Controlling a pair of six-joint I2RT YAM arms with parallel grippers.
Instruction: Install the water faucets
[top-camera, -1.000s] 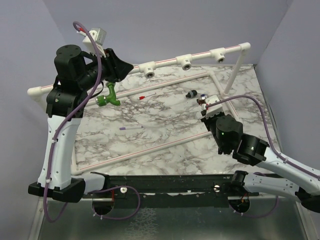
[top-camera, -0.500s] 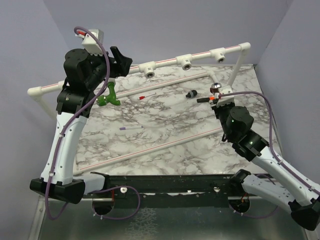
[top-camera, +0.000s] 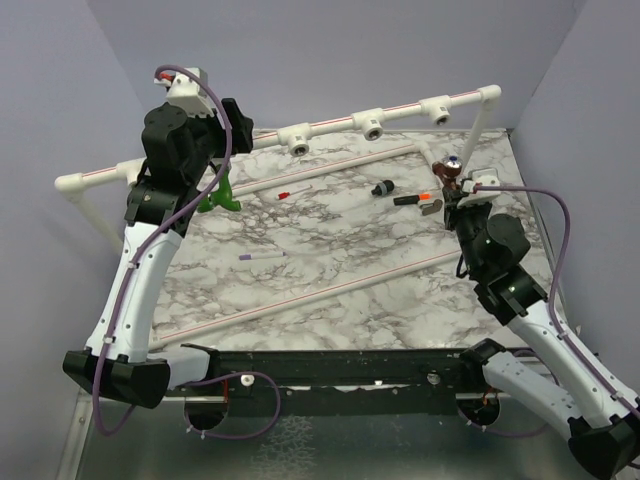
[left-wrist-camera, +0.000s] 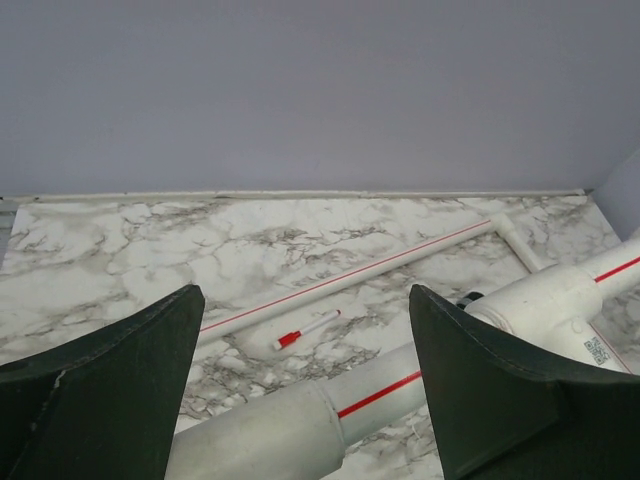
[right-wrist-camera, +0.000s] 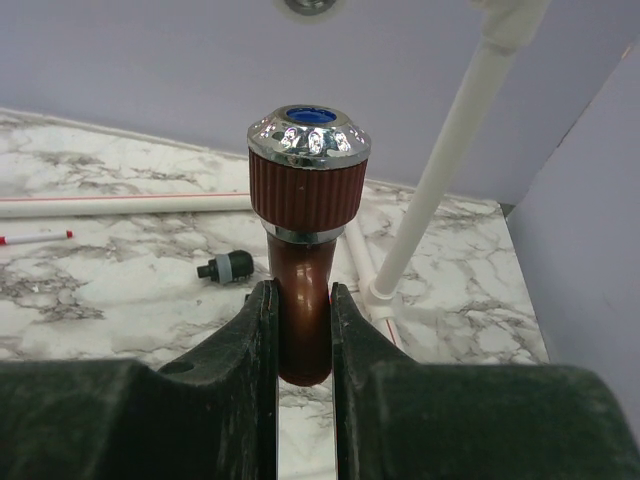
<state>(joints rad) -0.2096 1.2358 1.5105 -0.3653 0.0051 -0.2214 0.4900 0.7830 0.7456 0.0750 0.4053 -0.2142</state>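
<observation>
Fingers of the right pincer (right-wrist-camera: 303, 300) press in from both sides on the curved neck of the reddish-brown faucet (right-wrist-camera: 308, 190), so we read this pincer as clamped on it. The faucet stands upright, and its ribbed cap, with a silvery rim and blue centre, rises above the fingertips. Beyond this pincer and to its left, a small black plug (right-wrist-camera: 225, 267) lies on the marble counter (top-camera: 330, 250). Beyond it to the right, a white slanted post (right-wrist-camera: 450, 170) climbs out of the wrist view. The left pincer (top-camera: 240, 128) has its jaws spread wide with nothing between them. Its wrist view shows only the thick white rail (left-wrist-camera: 330, 405), marked with a red stripe, passing below the gap between the fingers. Farther out from that pincer a thin pipe (left-wrist-camera: 350, 275) crosses the counter, and a red-tipped stick (left-wrist-camera: 305, 330) lies between the thin pipe and the rail. From overhead we see the green faucet (top-camera: 218, 195) just below the left pincer on the side toward its arm. It is apart from the fingers and close under the rail. The arm hides the join, so we cannot tell whether the faucet sits in a socket. Along the rail away from the left pincer, three T-fittings (top-camera: 371, 124) face the counter with open round sockets. The right pincer sits below the last of them. A purple-tipped stick (top-camera: 262, 256) lies well apart from both pincers, near the middle of the counter.
</observation>
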